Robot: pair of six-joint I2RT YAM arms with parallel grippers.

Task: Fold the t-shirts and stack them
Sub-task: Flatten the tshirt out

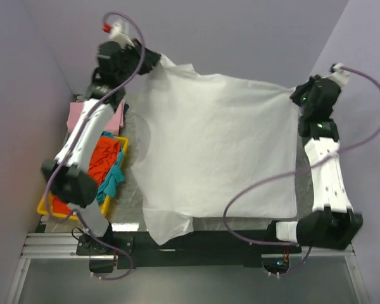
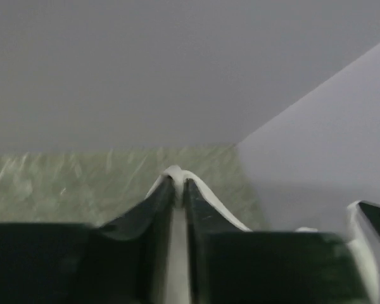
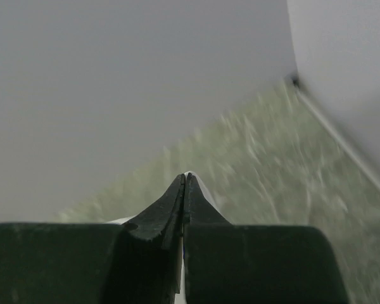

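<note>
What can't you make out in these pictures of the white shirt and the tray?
1. Top view: the white t-shirt covers most of the table, so anything under it is hidden.
2. Top view: the left arm crosses the yellow tray and the pink shirt, so the number of garments there is unclear.
3. Wrist views: the left end effector and right end effector, each shut on white cloth, block the rest of the shirt.

White plastic link shells and black joint housings on both arms, each with a thin looping purple cable. Black tapered wedge fingers. Red-capped white connector on the left wrist.
</note>
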